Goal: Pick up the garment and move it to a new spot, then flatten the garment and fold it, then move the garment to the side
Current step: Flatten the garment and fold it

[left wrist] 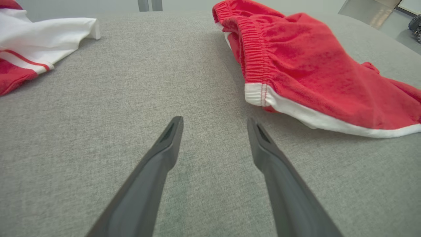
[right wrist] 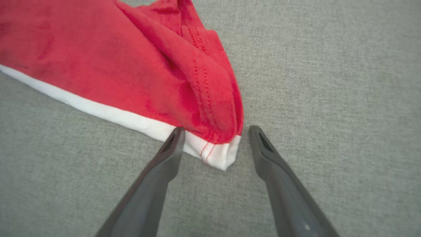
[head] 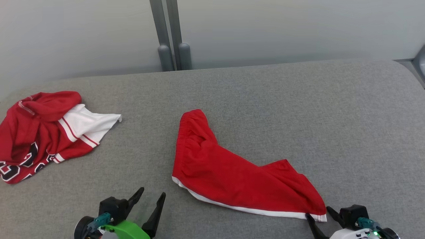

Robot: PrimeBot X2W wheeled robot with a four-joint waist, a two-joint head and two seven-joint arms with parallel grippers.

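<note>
Red shorts [head: 229, 172] with a white side stripe lie crumpled on the grey cushion, waistband toward the left. In the right wrist view the shorts' white-hemmed corner [right wrist: 217, 151] sits between my open right gripper [right wrist: 215, 131], whose jaws straddle it without closing. That right gripper [head: 319, 214] shows at the lower right of the head view, at the shorts' corner. My left gripper [head: 152, 194] stands open at the lower left, on bare cushion left of the shorts. In the left wrist view the left gripper [left wrist: 213, 123] is apart from the shorts' waistband corner [left wrist: 256, 93].
A second garment, a red and white jersey [head: 43, 132] with dark numerals, lies bunched at the far left; its white sleeve [left wrist: 49, 36] shows in the left wrist view. Grey posts [head: 171, 39] and a pale wall stand behind the grey cushion [head: 298, 116].
</note>
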